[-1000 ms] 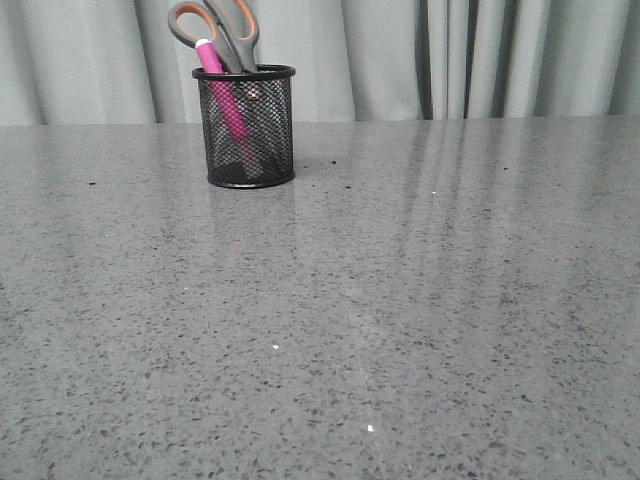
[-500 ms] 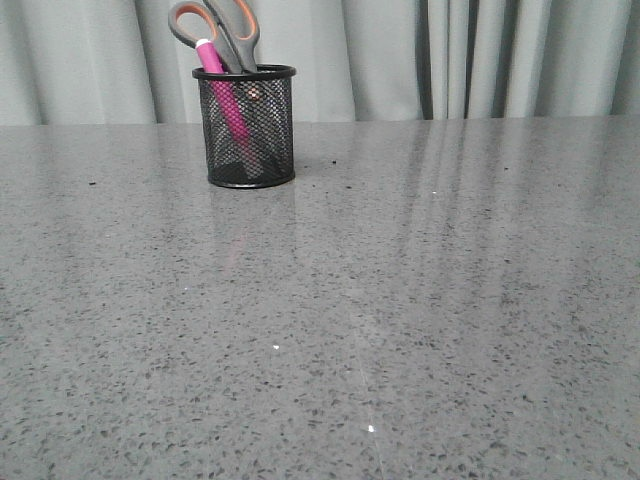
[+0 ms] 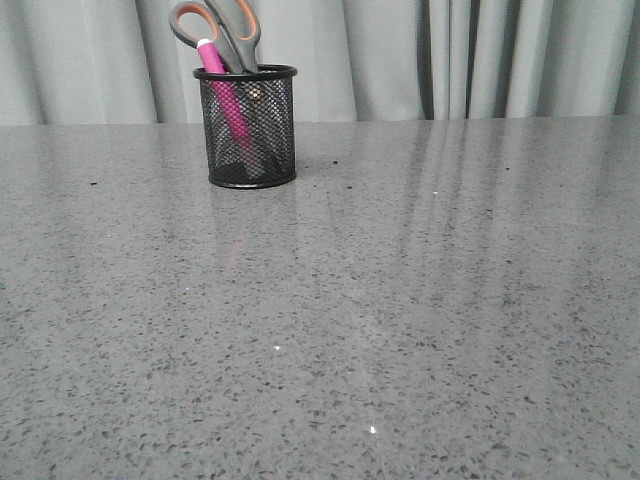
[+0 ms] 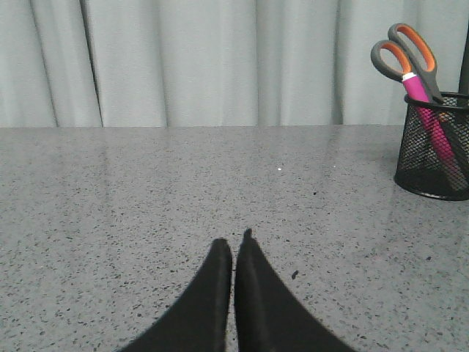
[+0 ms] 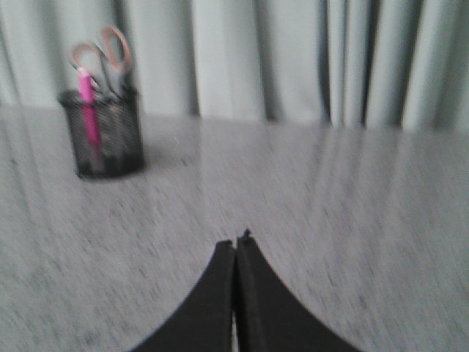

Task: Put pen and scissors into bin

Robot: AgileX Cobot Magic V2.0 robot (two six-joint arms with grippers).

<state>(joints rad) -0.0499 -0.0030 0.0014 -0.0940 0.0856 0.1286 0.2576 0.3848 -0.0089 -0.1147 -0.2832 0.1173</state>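
You are looking at the pen [image 3: 222,92] and scissors [image 3: 222,30] standing upright, handles up, inside the bin [image 3: 246,127] at the surface's [image 3: 400,320] far left. Both the left hand [image 4: 234,248] and the right hand [image 5: 235,244] are sitting clenched and empty, well apart from it. Going by the blurred right wrist view, the left hand is probably lying nearer.

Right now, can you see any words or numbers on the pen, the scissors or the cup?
None. No readable text on the pen, the scissors or the bin; nothing printed on the table or curtain. The right wrist view is too blurred to read anything.
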